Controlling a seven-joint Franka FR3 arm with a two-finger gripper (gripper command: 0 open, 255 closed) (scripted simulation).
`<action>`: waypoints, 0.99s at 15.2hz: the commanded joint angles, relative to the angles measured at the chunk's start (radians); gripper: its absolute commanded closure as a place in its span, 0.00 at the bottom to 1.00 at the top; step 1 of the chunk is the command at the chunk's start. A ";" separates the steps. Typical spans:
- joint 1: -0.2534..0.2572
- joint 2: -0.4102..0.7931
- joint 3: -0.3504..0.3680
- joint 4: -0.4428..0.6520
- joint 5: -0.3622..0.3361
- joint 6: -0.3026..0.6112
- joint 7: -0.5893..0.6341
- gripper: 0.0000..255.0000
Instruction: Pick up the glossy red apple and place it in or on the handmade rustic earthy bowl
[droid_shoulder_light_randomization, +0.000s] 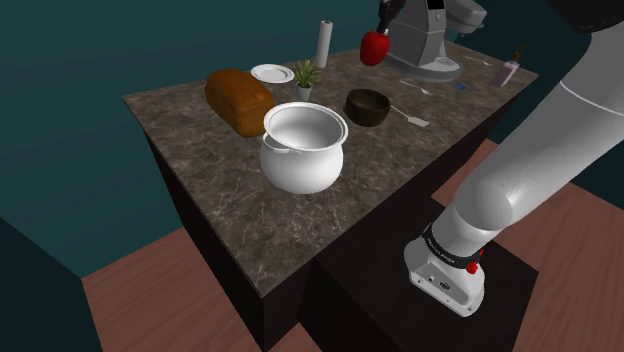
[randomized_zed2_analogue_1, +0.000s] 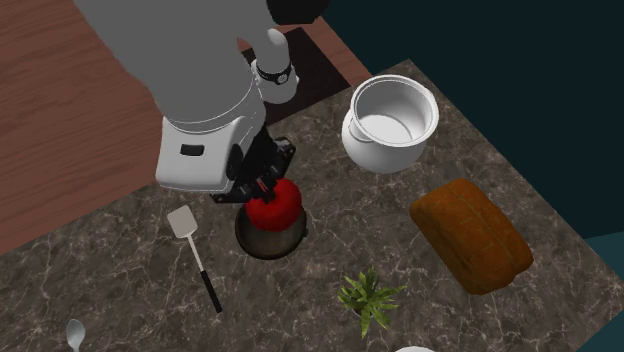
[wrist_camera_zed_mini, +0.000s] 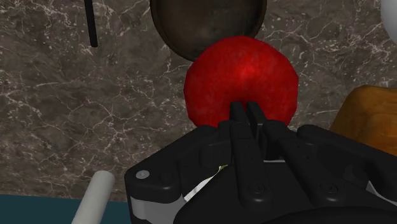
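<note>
Nearest of all, the black pincer (wrist_camera_zed_mini: 246, 109) is seen clenched on the red apple (wrist_camera_zed_mini: 242, 76), which is held clear of the marble countertop (wrist_camera_zed_mini: 76, 114). Just where the fingers (wrist_camera_zed_mini: 238, 122) press on the fruit is poorly shown, so the grip is judged rather than plainly seen. The dark brown bowl (wrist_camera_zed_mini: 208, 25) is found below the pincer and slightly ahead of it, well apart in height, its mouth open upward. The apple, being round, offers no long axis to be minded. The coming move is judged to turn on that small offset: the pincer must be brought squarely over the bowl, then lowered before release. The white arm (randomized_zed2_analogue_1: 200, 90) is stretched out over the countertop, with the hand turned downward above the bowl's rim.
</note>
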 joint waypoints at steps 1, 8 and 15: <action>-0.016 -0.047 -0.016 -0.031 -0.013 -0.016 -0.030 1.00; -0.026 -0.078 -0.026 -0.129 -0.022 0.051 -0.053 1.00; -0.026 -0.079 -0.026 -0.224 -0.019 0.145 -0.062 1.00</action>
